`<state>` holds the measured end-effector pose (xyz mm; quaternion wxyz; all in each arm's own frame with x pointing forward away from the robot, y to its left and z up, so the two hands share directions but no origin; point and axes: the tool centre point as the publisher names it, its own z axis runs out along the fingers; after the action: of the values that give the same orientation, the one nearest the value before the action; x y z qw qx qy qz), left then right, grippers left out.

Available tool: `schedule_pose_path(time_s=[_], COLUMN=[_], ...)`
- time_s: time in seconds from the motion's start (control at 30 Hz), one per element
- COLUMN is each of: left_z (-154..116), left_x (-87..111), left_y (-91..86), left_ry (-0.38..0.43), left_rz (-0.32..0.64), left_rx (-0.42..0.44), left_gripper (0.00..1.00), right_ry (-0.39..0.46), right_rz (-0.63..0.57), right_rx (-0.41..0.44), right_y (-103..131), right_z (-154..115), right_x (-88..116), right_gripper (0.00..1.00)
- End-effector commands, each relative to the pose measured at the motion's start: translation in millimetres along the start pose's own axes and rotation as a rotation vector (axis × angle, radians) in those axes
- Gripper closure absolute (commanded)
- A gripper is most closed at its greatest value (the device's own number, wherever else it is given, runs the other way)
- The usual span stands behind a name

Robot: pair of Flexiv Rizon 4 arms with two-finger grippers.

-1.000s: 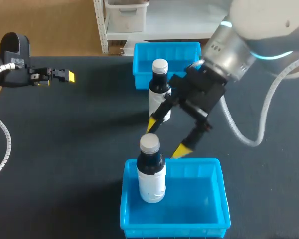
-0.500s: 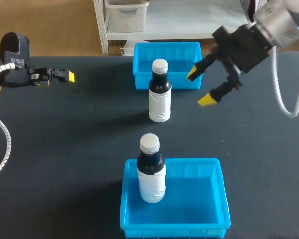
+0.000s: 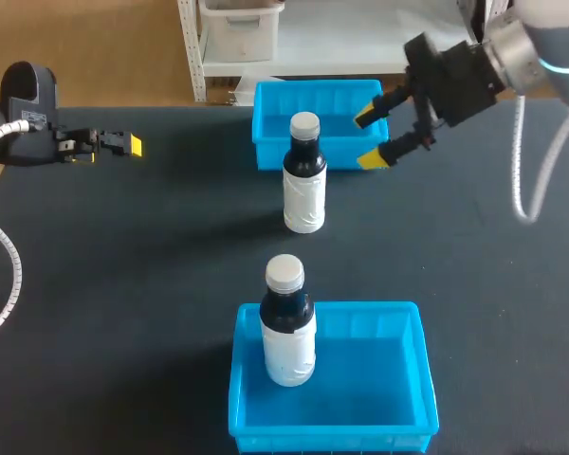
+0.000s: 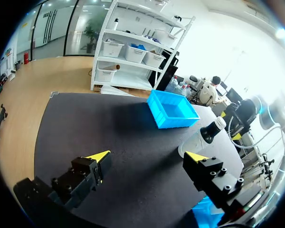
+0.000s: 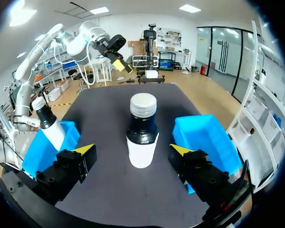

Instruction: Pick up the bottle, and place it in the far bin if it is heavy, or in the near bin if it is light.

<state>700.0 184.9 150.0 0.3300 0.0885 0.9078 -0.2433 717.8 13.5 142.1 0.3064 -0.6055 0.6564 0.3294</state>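
One white-capped dark bottle point(image 3: 303, 175) stands upright on the black table just in front of the far blue bin point(image 3: 266, 133). A second, alike bottle point(image 3: 287, 327) stands inside the near blue bin point(image 3: 370, 398). My right gripper point(image 3: 374, 136) hangs open to the right of the table bottle, over the far bin's front right corner. From its wrist that bottle point(image 5: 142, 126) stands ahead of the open right gripper point(image 5: 133, 151), untouched. My left gripper point(image 3: 114, 144) rests far left; in its own view the left gripper point(image 4: 147, 156) is open and holds nothing.
The far bin point(image 5: 204, 135) lies beside the right gripper on one side, the near bin point(image 5: 50, 147) with its bottle point(image 5: 46, 121) on the other. From the left wrist, the far bin point(image 4: 173, 110) and table bottle point(image 4: 205, 137) are well ahead.
My right gripper, open throughout, rose from beside the near bin's bottle, swung far right, then settled by the far bin to the right of the table bottle. The left arm kept still.
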Motion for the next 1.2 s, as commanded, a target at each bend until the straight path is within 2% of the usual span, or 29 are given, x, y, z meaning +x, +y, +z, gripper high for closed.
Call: schedule_pose_path(time_s=[0.03, 0.47, 0.93, 0.97, 1.03, 1.07, 1.13, 1.17, 1.2], left_z=[0.0, 0.0, 0.0, 0.0, 0.0, 0.0, 0.0, 0.0, 0.0], left_x=[0.0, 0.0, 0.0, 0.0, 0.0, 0.0, 0.0, 0.0, 0.0], left_y=[0.0, 0.0, 0.0, 0.0, 0.0, 0.0, 0.0, 0.0, 0.0], left_ry=[0.000, 0.000, 0.000, 0.000, 0.000, 0.000, 0.000, 0.000, 0.000], left_rz=[0.000, 0.000, 0.000, 0.000, 0.000, 0.000, 0.000, 0.000, 0.000], left_rx=[0.000, 0.000, 0.000, 0.000, 0.000, 0.000, 0.000, 0.000, 0.000], left_gripper=[0.00, 0.00, 0.00, 0.00, 0.00, 0.00, 0.00, 0.00, 0.00], right_ry=[-0.005, -0.040, -0.063, -0.064, -0.067, -0.067, -0.069, -0.068, -0.069], right_rz=[-0.011, 0.004, 0.037, 0.039, 0.041, 0.041, 0.045, 0.046, 0.048], right_rx=[-0.029, -0.067, -0.069, -0.068, -0.064, -0.062, -0.058, -0.056, -0.054], right_y=[-15.2, -4.7, -8.0, -9.0, -10.8, -11.7, -13.8, -14.6, -15.3], right_z=[21.2, 57.2, 74.8, 75.4, 76.2, 76.6, 77.9, 78.6, 79.3], right_x=[-9.4, -27.6, -24.9, -24.8, -24.9, -24.9, -24.5, -24.2, -23.9], right_gripper=[0.00, 0.00, 0.00, 0.20, 0.53, 0.55, 0.69, 0.77, 0.89])
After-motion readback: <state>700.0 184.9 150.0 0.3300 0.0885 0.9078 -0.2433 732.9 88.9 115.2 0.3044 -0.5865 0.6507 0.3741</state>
